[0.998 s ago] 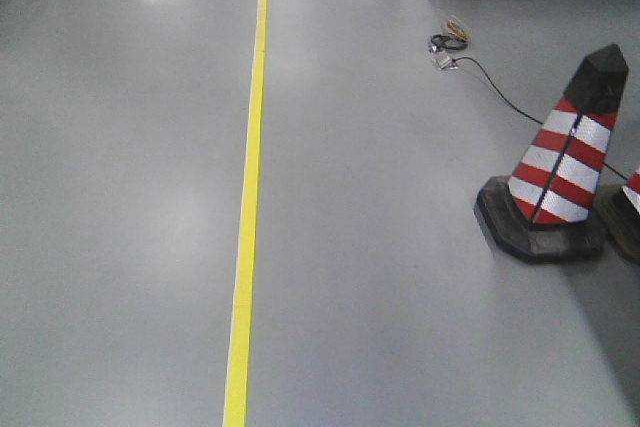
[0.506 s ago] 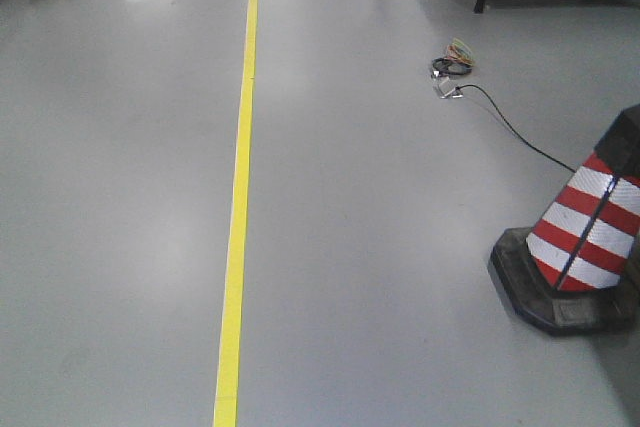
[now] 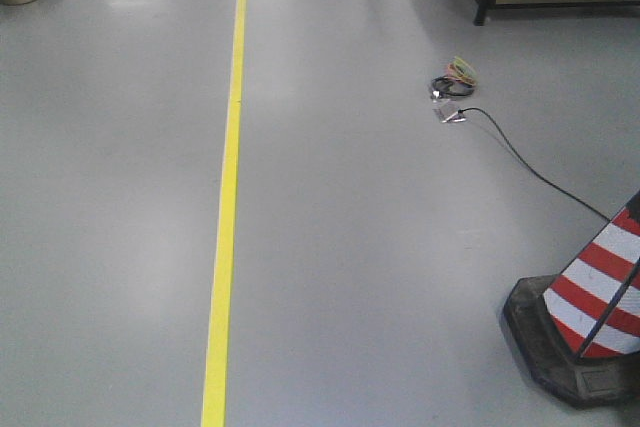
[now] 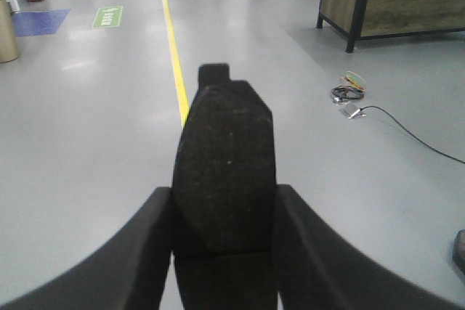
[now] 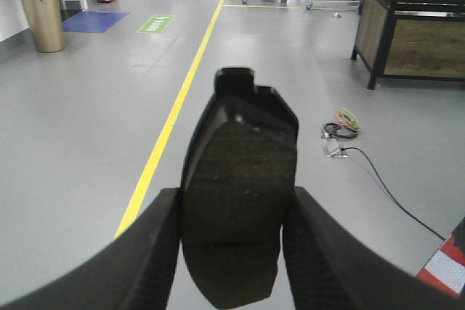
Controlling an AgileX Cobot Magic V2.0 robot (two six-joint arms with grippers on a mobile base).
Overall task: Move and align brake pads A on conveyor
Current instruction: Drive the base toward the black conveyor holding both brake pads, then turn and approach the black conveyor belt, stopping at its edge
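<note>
My left claw is clamped on the left brake pad. The pad stands between my fingers with its long axis running from 6 to 12 o'clock in the wrist view, rough dark face toward the camera and its small tab at the 12 o'clock end. My right claw grips the right brake pad the same way, tab at 12. The conveyor shows in none of my views, so I cannot tell which way it lies or which arm is nearer to it. In front of me there is only grey floor, with a yellow line running from 6 to 12 and a traffic cone at about 4 o'clock, a cable trailing beyond it. I judge this a carrying stage: both pads are in hand, and laying them down must wait until the belt comes into view.
</note>
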